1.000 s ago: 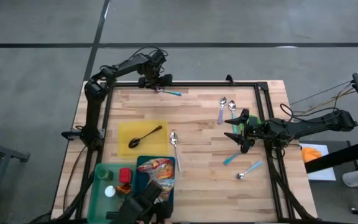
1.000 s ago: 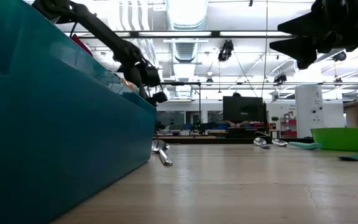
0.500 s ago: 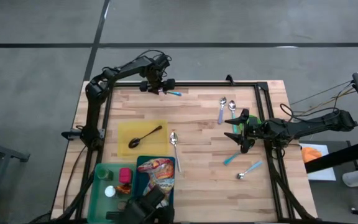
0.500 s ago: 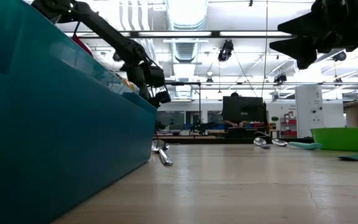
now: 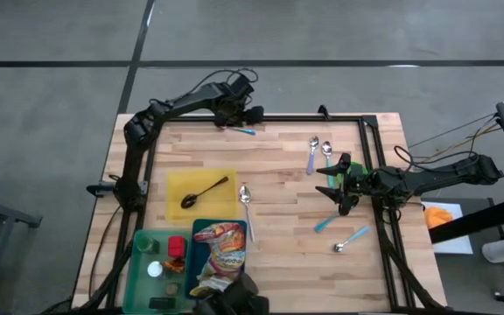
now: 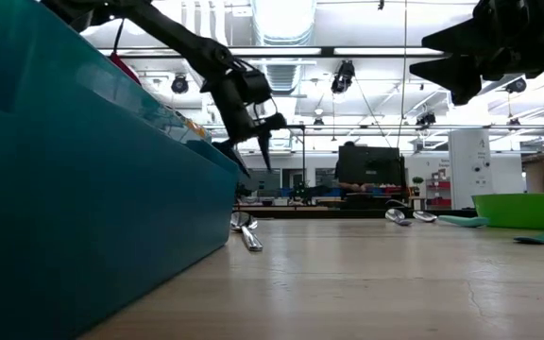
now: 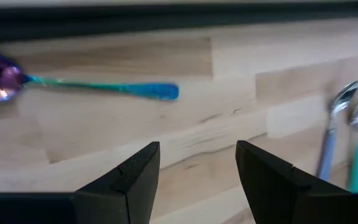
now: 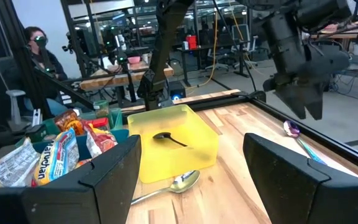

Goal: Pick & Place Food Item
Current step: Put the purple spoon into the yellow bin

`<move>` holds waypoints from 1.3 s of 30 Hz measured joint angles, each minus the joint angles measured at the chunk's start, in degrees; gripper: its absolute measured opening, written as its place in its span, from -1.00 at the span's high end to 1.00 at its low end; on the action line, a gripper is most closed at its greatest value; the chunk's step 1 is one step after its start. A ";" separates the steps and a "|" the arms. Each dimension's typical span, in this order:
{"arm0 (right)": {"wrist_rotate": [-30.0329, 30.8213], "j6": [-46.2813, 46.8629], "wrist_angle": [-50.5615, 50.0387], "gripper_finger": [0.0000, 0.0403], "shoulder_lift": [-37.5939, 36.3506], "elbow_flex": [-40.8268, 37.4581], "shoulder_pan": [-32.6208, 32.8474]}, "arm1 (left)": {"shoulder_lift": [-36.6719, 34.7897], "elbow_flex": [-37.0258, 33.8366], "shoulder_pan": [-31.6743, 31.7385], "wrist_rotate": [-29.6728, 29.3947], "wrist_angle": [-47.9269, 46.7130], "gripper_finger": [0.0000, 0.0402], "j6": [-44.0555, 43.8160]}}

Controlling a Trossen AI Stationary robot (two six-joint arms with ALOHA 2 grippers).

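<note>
Snack bag (image 5: 220, 245) lies in the blue bin (image 5: 194, 262) at the table's near left, long axis near-to-far. Left gripper (image 5: 248, 116) hangs open and empty at the far edge; right gripper (image 5: 335, 185) open.

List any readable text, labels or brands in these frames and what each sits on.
Only one can be read for certain.
Colourful snack bag in the teal bin: printing shows in the high view, too small to read.
Snack packets in the right wrist view: lettering on an orange-and-white pack reads "Maruchan".
Red packet in the green bin: no legible label.
Yellow tray and the spoons: no markings visible.
</note>
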 joint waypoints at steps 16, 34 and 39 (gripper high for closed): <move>0.00 0.00 -0.04 -0.40 0.00 0.00 0.01 | 2.37 -1.14 -2.22 -2.35 3.41 -0.05 -2.58; 0.00 0.00 -0.04 -0.40 0.00 0.00 -0.01 | -5.63 0.27 -6.08 -15.11 -5.49 -0.05 3.56; 0.00 0.00 -0.04 -0.40 0.00 0.00 0.01 | -13.75 -5.97 -14.71 -36.59 -5.70 -0.05 6.12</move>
